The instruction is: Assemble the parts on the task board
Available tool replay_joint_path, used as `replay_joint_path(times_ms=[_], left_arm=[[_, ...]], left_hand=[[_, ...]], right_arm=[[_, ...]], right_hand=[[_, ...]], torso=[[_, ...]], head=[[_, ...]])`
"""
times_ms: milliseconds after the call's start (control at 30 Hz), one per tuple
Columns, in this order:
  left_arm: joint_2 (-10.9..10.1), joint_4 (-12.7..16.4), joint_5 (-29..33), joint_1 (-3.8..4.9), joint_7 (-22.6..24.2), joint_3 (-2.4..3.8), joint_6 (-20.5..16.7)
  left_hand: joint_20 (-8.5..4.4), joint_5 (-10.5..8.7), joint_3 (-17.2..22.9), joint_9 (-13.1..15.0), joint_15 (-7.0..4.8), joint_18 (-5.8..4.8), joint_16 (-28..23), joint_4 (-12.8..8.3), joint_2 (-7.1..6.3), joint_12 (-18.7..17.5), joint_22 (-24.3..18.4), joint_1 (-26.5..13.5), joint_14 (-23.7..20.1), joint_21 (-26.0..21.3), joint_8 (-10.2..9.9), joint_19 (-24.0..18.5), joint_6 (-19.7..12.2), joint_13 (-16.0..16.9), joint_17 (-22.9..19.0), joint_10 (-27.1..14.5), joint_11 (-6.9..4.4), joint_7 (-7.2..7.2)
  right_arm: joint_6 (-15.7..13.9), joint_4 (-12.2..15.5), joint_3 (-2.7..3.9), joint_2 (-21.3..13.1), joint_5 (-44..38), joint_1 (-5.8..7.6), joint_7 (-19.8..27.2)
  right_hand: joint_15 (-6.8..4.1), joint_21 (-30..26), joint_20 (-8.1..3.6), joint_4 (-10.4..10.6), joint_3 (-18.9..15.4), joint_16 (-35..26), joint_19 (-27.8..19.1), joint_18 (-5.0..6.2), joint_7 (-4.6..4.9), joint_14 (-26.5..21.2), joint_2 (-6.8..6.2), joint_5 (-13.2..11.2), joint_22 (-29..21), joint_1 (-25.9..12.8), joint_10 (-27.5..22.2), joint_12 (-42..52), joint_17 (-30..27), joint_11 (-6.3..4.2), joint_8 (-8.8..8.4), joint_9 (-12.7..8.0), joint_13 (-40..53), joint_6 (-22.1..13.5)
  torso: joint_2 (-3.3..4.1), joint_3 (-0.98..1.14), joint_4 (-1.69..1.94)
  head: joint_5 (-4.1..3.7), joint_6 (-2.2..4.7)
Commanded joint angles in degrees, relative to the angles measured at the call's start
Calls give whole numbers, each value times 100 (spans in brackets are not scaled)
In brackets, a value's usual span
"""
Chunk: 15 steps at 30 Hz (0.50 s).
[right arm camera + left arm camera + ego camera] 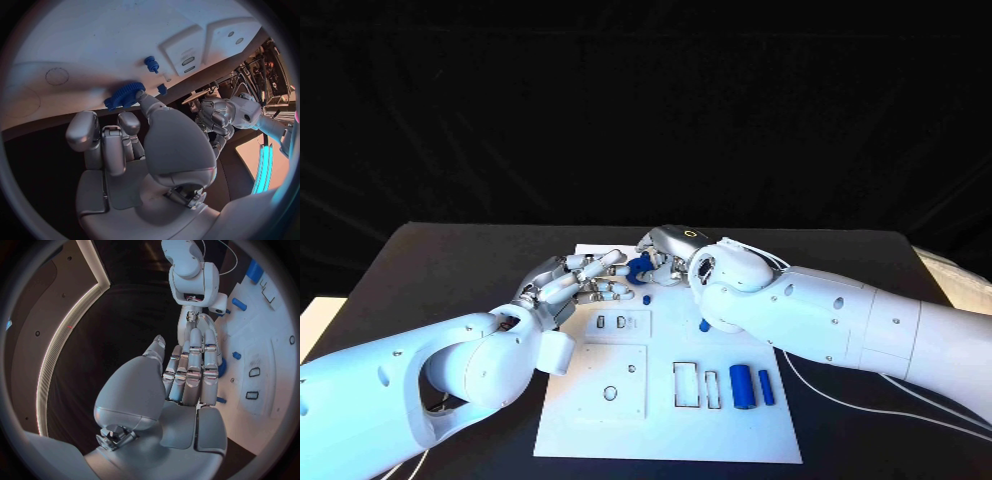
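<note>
Nearest to us on the task board [733,440] we see two blue cylinders [751,386] lying side by side at the near right, the left one thicker, just beside a pair of narrow rectangular slots [695,385]. To their left sits a raised square panel [607,388] with round holes, and beyond it a smaller panel [616,323] with two little oblong sockets.

Further back the two hands meet over the far edge of the board. The left hand [574,284] reaches in from the left with its fingers [194,372] stretched out straight and held close together; we see nothing gripped in them in the left wrist view, though we cannot tell whether their tips touch anything. The right hand [672,258] comes in from the right, its wrist bent down toward the board. In the right wrist view one finger [149,105] extends to a blue toothed gear [124,95] and touches its rim, while the other fingers are curled back toward the palm (whether the gear is truly pinched or only touched, we cannot tell). In the head view the gear [639,268] shows as a blue patch between the two hands, at the far middle of the board.

Just beside the gear stands a small blue peg [151,64], and a further small blue piece [648,297] lies on the board near the left fingertips.
</note>
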Motion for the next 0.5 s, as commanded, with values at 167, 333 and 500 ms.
replay_joint_path(times_ms=[167, 333, 500], left_arm=[[5, 11, 8, 6, 37, 4, 93], [-1, 9, 8, 6, 35, 4, 91], [-11, 8, 8, 6, 34, 4, 89]], left_hand=[[19, 28, 15, 7, -9, 107, -34, -28, 19, -1, -9, 33, -31, -35, 2, -2, -42, -8, 5, -50, 5, 9], [19, 28, 15, 7, -9, 107, -34, -28, 19, -1, -9, 33, -31, -35, 2, -2, -42, -8, 5, -50, 5, 9], [18, 27, 21, 7, -10, 107, -34, -36, 19, 0, -9, 39, -32, -35, 3, -1, -43, -9, 11, -52, 5, 9]], right_arm=[[159, -35, -2, 2, -22, 4, 42], [147, 40, -3, -76, 115, 3, 99], [183, 107, -3, -147, 316, 1, 163]], right_hand=[[78, -38, 88, 39, -100, 14, -38, -89, 54, 392, -165, 61, -44, -84, -142, -165, 506, 44, -18, -11, -151, -397], [78, -25, 100, 124, -200, 20, -34, -88, 32, 393, -172, 183, -26, -190, -83, -63, 517, 32, 73, 57, -68, 172], [42, 3, 75, 265, -289, 26, -15, -92, -27, 395, -99, 388, 13, -341, 15, 102, 524, -15, 171, 99, 73, 510]], torso=[[0, 2, 1], [2, 6, 1], [0, 5, -3]], head=[[-5, -7], [-8, -17], [-7, -28]])
